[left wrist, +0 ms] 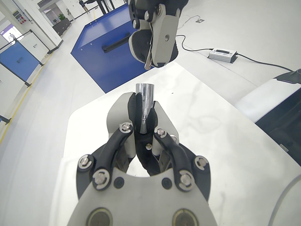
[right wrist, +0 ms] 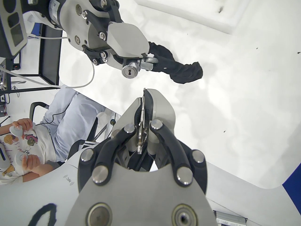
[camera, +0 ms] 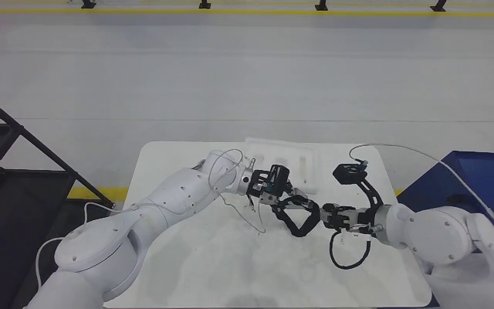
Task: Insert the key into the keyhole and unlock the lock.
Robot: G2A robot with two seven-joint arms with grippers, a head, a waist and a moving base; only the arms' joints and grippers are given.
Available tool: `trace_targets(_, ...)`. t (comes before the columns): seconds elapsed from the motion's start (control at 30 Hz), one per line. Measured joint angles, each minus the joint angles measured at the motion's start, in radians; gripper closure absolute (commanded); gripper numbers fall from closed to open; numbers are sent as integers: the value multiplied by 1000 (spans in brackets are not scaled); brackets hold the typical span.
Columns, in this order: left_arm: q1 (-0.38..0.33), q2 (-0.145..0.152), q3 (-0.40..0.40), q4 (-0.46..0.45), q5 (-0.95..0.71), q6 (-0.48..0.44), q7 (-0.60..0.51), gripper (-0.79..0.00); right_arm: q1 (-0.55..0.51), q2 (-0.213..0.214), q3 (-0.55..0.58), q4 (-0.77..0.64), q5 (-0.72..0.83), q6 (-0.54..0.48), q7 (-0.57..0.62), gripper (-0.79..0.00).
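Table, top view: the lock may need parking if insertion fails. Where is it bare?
Bare: the front middle of the table, between the two arms, and the far left corner behind the left arm. Crowded: the centre, where the left gripper with the lock faces the right gripper with the key, and the far edge by the foam tray.

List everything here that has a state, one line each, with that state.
Lock: gripped by the left gripper, keyhole empty, facing the key.
Key: pinched in the right gripper, not yet inserted, apart from the lock.
Left gripper: shut on the lock.
Right gripper: shut on the key.
Cable: hanging from the lock.
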Motion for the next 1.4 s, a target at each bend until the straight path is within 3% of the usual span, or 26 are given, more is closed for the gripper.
trace_targets(0.43,5,23,-6,4,49,1,1,0,99,-4,-92,112,16,-18,43,0)
trace_targets(0.73,74,55,-37,72,-33,-17,-17,0,174,-20,-178,339,22,-58,-38,0)
trace_targets(1.03,130,139,-63,55,-59,-17,-17,0,224,-43,-267,536,48,-112,-107,0)
trace_targets(1.4,213,295,-111,-103,-139,-59,-59,0,293,-96,-425,719,61,-83,-238,0)
